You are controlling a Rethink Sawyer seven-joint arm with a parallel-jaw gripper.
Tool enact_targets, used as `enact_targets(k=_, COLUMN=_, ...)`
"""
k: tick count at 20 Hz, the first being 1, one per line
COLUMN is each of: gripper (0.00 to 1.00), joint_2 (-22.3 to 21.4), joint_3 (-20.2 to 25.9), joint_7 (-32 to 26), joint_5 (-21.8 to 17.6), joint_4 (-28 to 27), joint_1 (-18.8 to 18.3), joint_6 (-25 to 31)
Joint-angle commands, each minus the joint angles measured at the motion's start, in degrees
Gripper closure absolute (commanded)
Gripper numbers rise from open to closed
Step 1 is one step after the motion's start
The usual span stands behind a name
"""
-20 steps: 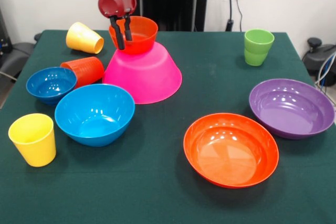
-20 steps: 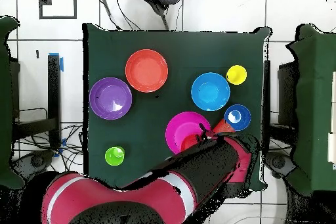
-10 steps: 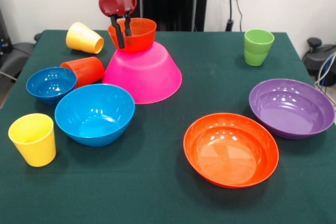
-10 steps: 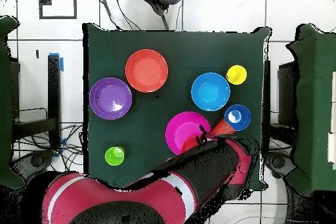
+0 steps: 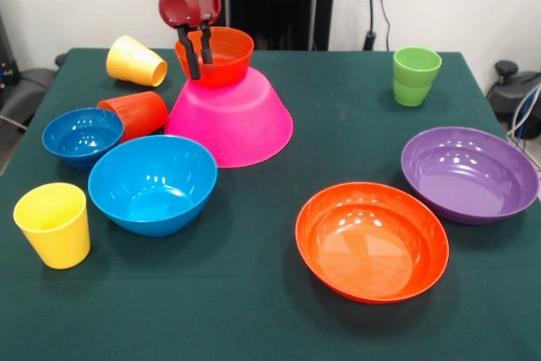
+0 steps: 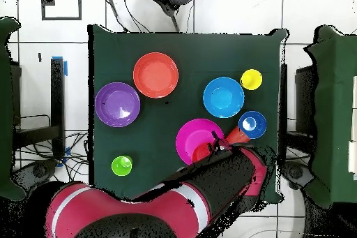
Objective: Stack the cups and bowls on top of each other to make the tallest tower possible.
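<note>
On inverted glossy pink bowl (image 5: 230,117), small orange bowl (image 5: 218,55).

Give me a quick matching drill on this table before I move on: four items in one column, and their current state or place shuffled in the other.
Column 1:
1. small orange bowl
2. large pink bowl
3. orange-red cup
4. green cup

Column 2:
A. lying on its side beside the small blue bowl
B. standing upright, alone near a far corner of the table
C. upside down on the cloth, serving as the base
D. sitting upright on the base, with the gripper astride its rim

Pairs: 1-D, 2-C, 3-A, 4-B
</note>
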Motion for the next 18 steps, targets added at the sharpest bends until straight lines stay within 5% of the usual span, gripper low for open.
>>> enact_targets(k=1, gripper=0.00, joint_2=2.8, joint_3=10.8, joint_7=-16.8, joint_5=4.3, joint_4=1.7, joint_1=-1.3, joint_6=-1.7)
enact_targets(k=18, gripper=0.00, joint_2=4.0, joint_3=10.1, joint_7=-16.1, joint_5=8.2, joint_4=2.4, joint_1=-0.1, joint_6=-3.7)
